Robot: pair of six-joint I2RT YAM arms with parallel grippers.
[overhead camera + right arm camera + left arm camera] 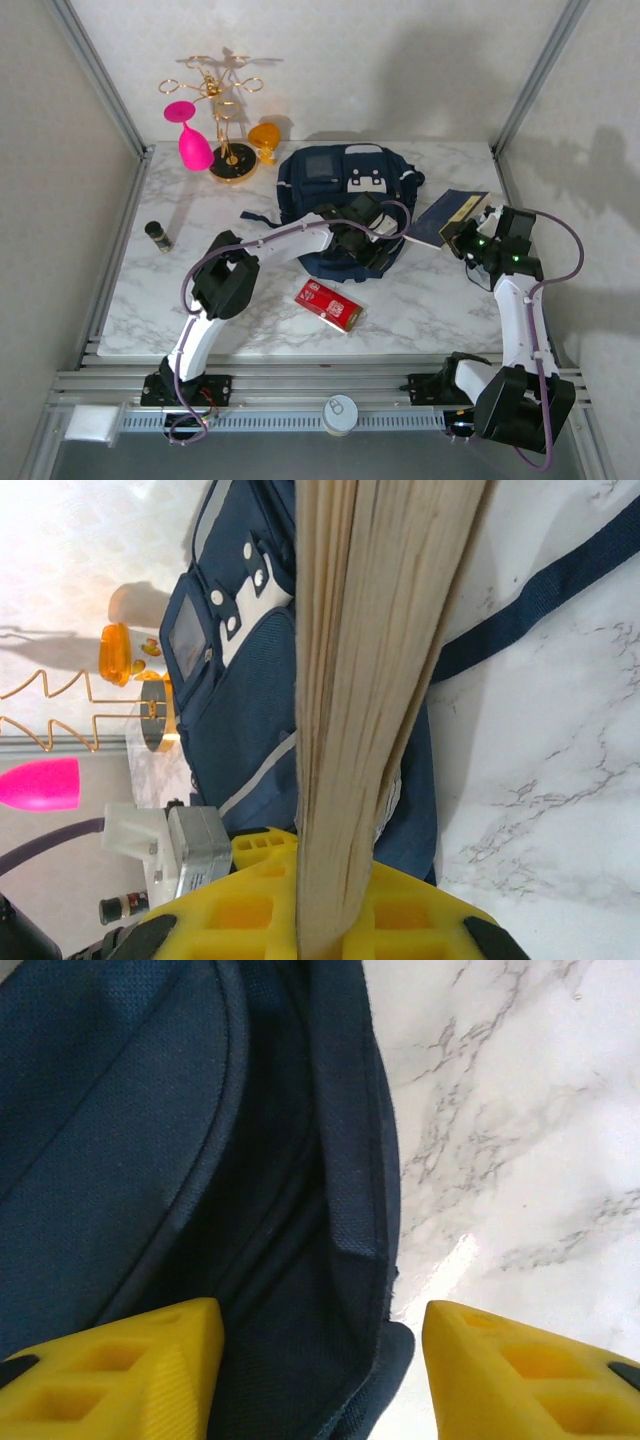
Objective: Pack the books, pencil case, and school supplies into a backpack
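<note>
Over navy woven backpack (340, 178) mouth, L hand (320, 1355) apart; R hand (330, 905) tight on thin navy booklet (445, 218).

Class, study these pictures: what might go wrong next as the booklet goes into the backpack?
1. The right claw pinches the navy booklet by one edge, so it may tilt or slip.
2. The left claw stands open over the rim of the backpack, so the mouth may sag shut.
</note>
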